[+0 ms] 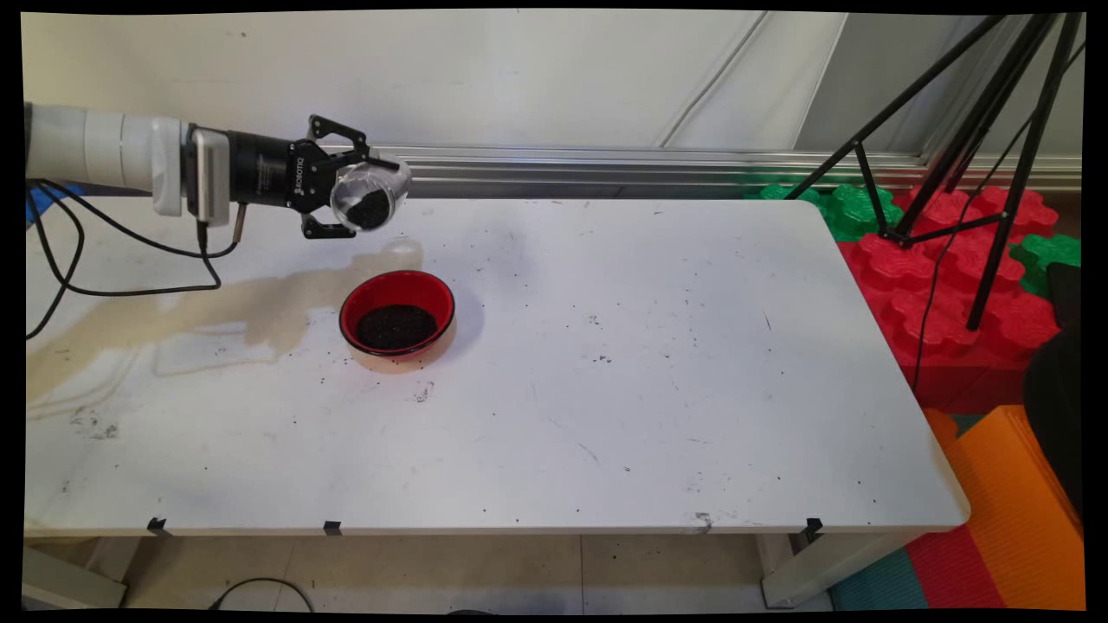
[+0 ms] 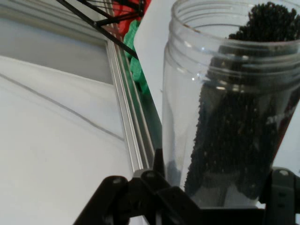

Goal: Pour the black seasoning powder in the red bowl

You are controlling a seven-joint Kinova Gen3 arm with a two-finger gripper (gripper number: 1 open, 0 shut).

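White table (image 1: pixel 606 415) — gripper (image 1: pixel 346 197) clamps a tipped clear jar (image 1: pixel 370 195), seemingly black granules, above red bowl (image 1: pixel 397 313).

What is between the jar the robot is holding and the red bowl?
Nothing but air and bare white table. In the main view, the jar hangs above and behind the red bowl.

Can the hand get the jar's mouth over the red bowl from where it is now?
Probably yes. The hand holds the clear jar of black grains on its side in the air, just behind the red bowl. Nothing stands between them on the table.
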